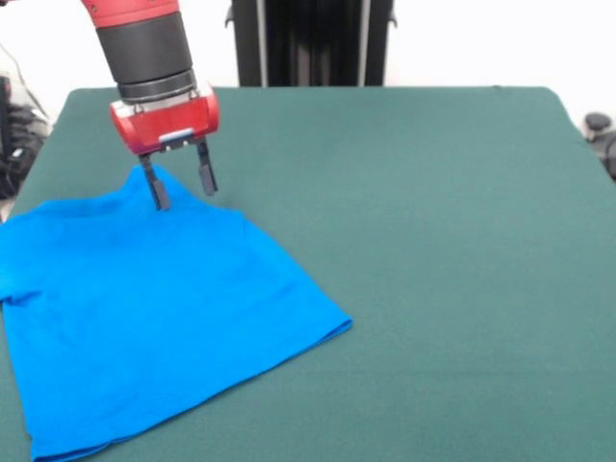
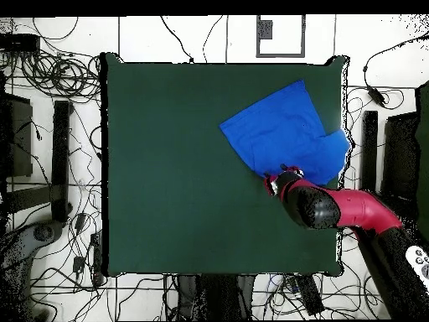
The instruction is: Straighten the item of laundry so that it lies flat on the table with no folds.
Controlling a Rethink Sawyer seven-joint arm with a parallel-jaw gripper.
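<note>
The item of laundry (image 1: 154,308) is a bright blue T-shirt spread at the left front of the dark green table (image 1: 414,250), reaching the table's left and near edges. In the overhead view the shirt (image 2: 281,130) lies near the upper right corner of the table (image 2: 167,168). My gripper (image 1: 180,188) hangs over the shirt's far edge, open, with one finger in front of the blue cloth and the other beside it over green felt. Nothing is between the fingers. From above, the gripper (image 2: 276,178) shows at the shirt's lower edge, mostly hidden under the red arm.
Cables and black equipment (image 2: 50,151) surround the table on the floor. A dark object (image 1: 599,130) sits off the table's right edge in the front view. Green felt stretches to the right of the shirt.
</note>
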